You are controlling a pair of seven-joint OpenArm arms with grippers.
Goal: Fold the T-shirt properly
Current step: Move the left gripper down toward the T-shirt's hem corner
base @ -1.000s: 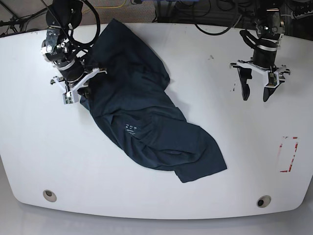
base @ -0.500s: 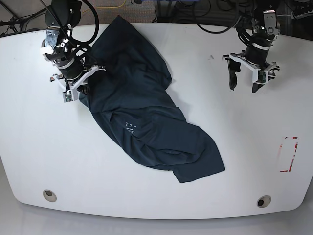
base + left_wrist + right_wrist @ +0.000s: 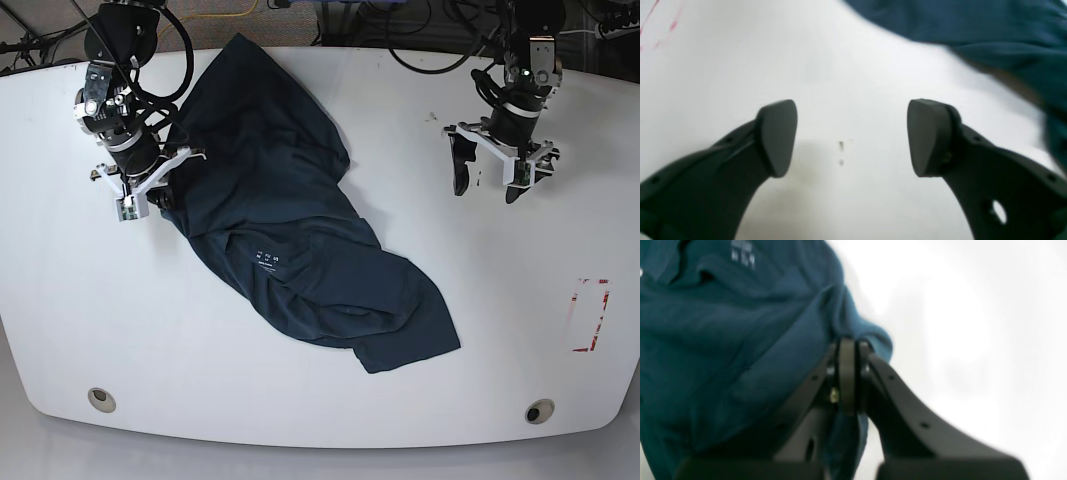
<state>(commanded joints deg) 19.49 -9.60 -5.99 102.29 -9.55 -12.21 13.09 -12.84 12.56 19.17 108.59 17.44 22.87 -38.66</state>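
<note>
White table: left gripper nearer T-shirt than before

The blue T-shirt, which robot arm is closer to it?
Right. The right tool is pinching the T-shirt at its edge; the left tool hangs open over bare table, off to the side.

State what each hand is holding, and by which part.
The right hand is shut on the T-shirt, pinching a fold at its edge. The left hand is open over the bare table, holding nothing.
</note>
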